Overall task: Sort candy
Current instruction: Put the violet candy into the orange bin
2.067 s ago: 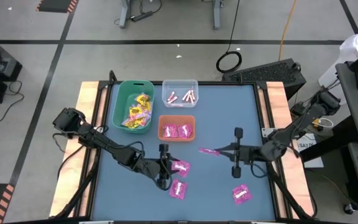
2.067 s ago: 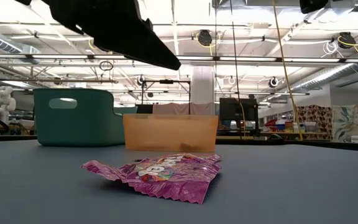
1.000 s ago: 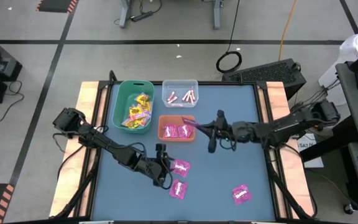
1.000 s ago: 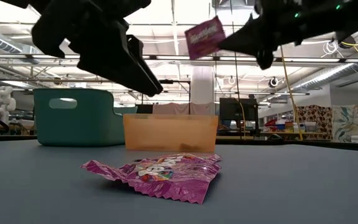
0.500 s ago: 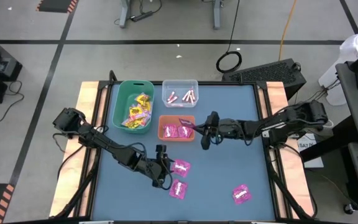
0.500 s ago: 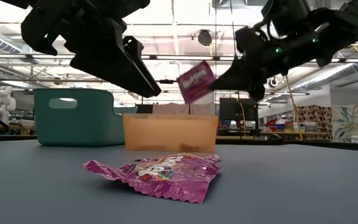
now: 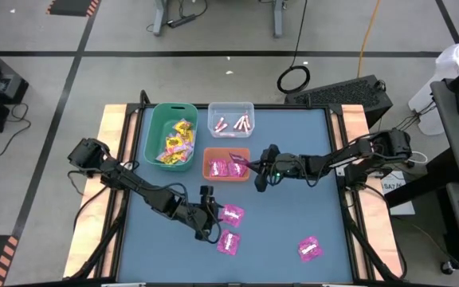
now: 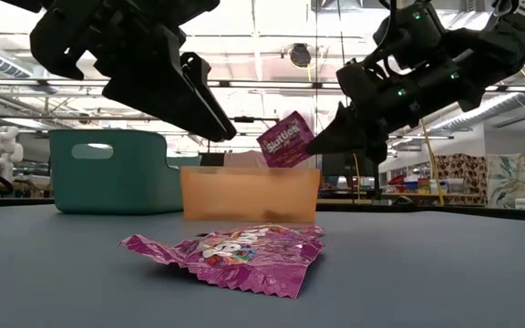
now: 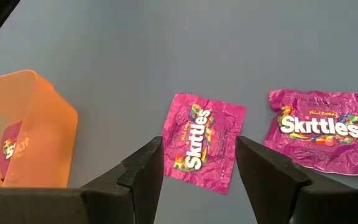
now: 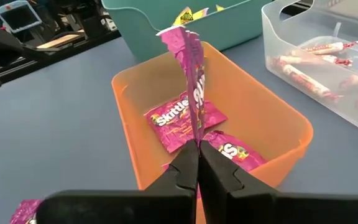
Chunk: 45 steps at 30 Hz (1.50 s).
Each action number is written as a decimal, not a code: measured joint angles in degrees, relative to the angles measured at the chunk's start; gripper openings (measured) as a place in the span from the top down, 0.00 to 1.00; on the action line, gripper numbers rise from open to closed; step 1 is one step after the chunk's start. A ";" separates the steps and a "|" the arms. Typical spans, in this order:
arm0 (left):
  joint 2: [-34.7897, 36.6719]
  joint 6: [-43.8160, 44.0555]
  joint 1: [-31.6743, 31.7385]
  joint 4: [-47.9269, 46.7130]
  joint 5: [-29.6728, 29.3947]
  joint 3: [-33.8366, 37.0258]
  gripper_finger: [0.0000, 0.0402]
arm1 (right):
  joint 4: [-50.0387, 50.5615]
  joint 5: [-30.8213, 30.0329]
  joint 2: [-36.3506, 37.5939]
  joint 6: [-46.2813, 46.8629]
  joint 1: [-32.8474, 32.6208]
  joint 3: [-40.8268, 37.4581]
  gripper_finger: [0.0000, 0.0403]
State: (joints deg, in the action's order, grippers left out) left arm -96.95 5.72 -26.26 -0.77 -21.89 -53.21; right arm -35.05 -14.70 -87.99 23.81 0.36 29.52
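Magenta foil stands on edge in the right gripper [image 10: 197, 163], whose two fingers are pressed together on the lower edge of one held packet [image 10: 190, 74]; the packet's long axis runs up and away from the fingertips, its free end pointing past them over the orange bin [image 7: 226, 151], which sits directly beneath and just ahead of the fingers. In the low view the same packet [image 8: 285, 143] hangs tilted above that bin's rim. Two more magenta packets [image 10: 182, 119] lie flat inside the bin, close under the gripper. Beyond the fingers and to one side stands the clear bin [image 7: 230, 110] with several pale pink-white sticks [image 7: 233, 123], and next to it the green bin [image 7: 172, 110] holding several yellow packets [image 7: 178, 139], too heaped to count. The left gripper [image 7: 211, 217] hangs low over the blue table [image 7: 293, 215] with its fingers half open and nothing between them; one loose packet [image 9: 202, 140] lies flat just ahead of and between its fingertips, long axis pointing away from them, and a second loose packet [image 9: 319, 129] lies beside it, turned crosswise. A third loose packet [image 7: 309, 249] lies well apart from both grippers
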 joint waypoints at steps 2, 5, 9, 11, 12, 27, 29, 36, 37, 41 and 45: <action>0.00 0.00 0.00 0.31 0.00 0.00 0.49 | -0.20 -0.01 0.00 0.00 0.00 0.00 1.00; 0.00 -0.02 0.02 0.39 0.01 0.00 0.49 | 0.02 0.01 -0.33 0.02 0.00 0.34 1.00; 0.00 0.00 0.02 0.36 0.02 0.00 0.49 | 0.55 0.03 -1.89 0.00 -0.02 1.42 1.00; 0.00 0.00 0.02 0.37 0.02 0.00 0.49 | 0.37 1.12 -3.36 -0.02 -0.02 2.14 1.00; 0.00 0.02 0.02 0.37 0.02 0.00 0.49 | 0.44 1.57 -4.19 -0.04 -0.02 2.20 1.00; 0.00 1.60 0.00 0.39 0.87 0.00 0.49 | 1.67 1.49 -4.01 1.27 0.15 3.42 0.77; 0.00 2.76 0.00 0.69 0.87 0.00 0.49 | 1.72 1.38 -2.07 1.21 -0.61 3.39 0.73; -2.50 5.92 -0.41 0.79 1.46 0.02 0.49 | 11.27 1.38 13.17 -3.29 -8.09 3.45 0.68; -3.41 5.92 -0.58 1.16 1.88 0.02 0.49 | 13.39 1.35 15.30 -3.35 -9.96 3.45 0.68; -7.14 5.55 -1.62 2.87 3.31 0.02 0.49 | 18.55 -0.02 18.85 -3.45 -18.46 3.45 0.69; -8.87 6.72 -1.61 4.28 2.58 0.02 0.49 | 18.35 -4.82 15.40 -2.76 -26.94 3.45 0.69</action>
State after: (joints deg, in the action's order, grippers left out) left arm -105.82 12.43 -27.88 3.51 -19.31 -53.19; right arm -16.69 -19.52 -72.59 21.05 -26.58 32.97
